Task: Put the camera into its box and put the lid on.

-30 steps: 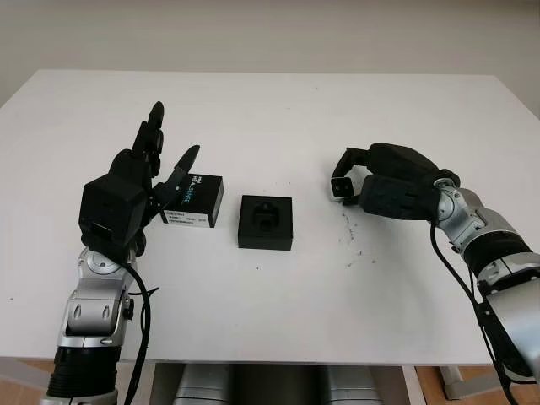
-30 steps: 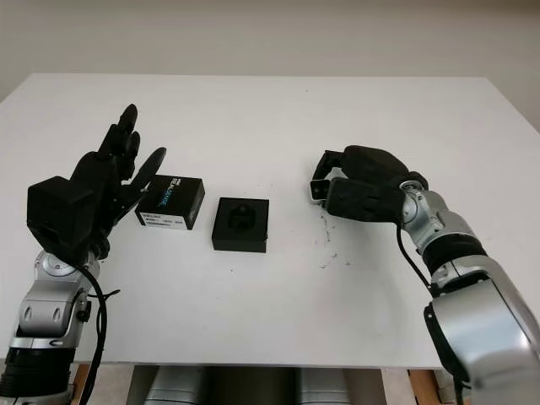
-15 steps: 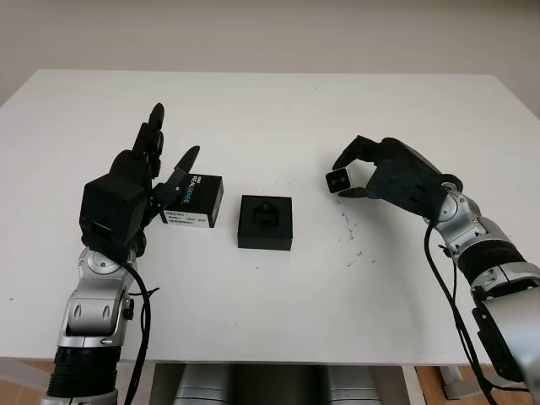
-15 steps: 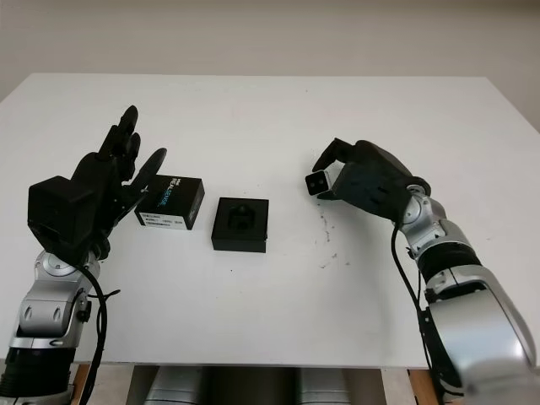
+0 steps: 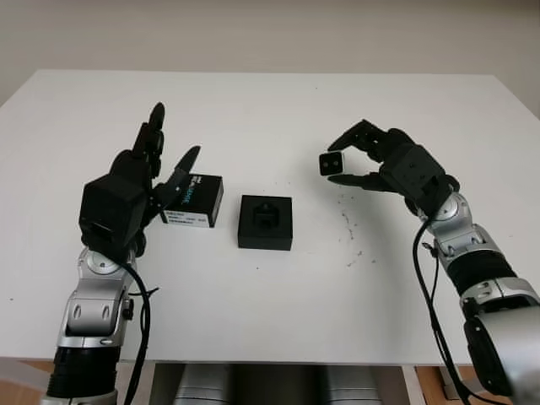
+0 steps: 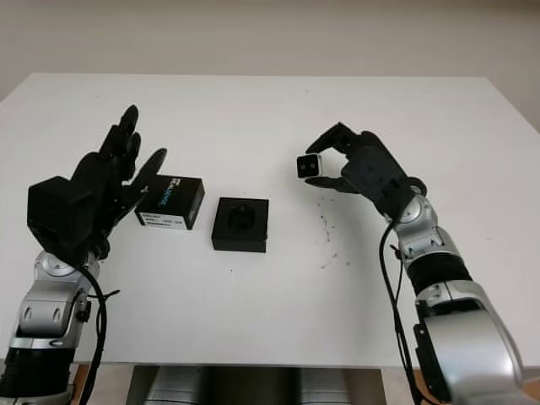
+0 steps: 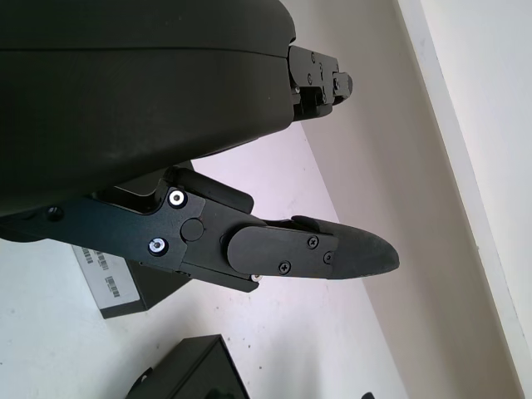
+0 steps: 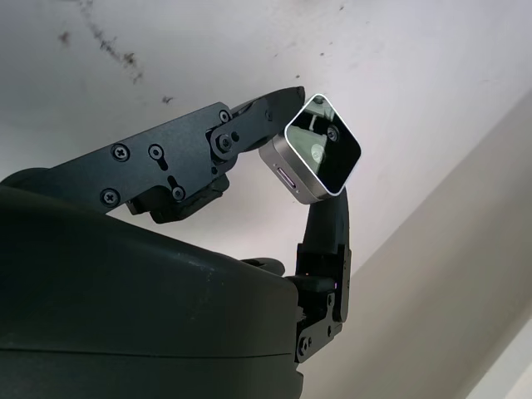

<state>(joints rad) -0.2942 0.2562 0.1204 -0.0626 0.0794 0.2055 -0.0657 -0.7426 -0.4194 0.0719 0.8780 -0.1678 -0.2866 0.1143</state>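
My right hand (image 5: 348, 160) holds the small silver camera (image 5: 329, 164) pinched between its fingertips, lifted above the table to the right of the box. Close up, the camera (image 8: 316, 158) shows a dark glossy face and sits between two black fingers (image 8: 249, 125). The open black box (image 5: 266, 222), with a moulded insert, lies at the table's middle. Its black lid (image 5: 195, 201), with a white label, lies just left of it. My left hand (image 5: 139, 173) is open, raised right beside the lid's left end; the lid (image 7: 125, 287) appears under its finger.
The white table (image 5: 270, 110) stretches wide behind and in front of the box. Small dark specks (image 5: 350, 240) mark the surface right of the box, beneath my right hand.
My right hand has lifted the camera off the table and turned it, moving up and slightly left towards the box. The left hand, lid and box have stayed put.
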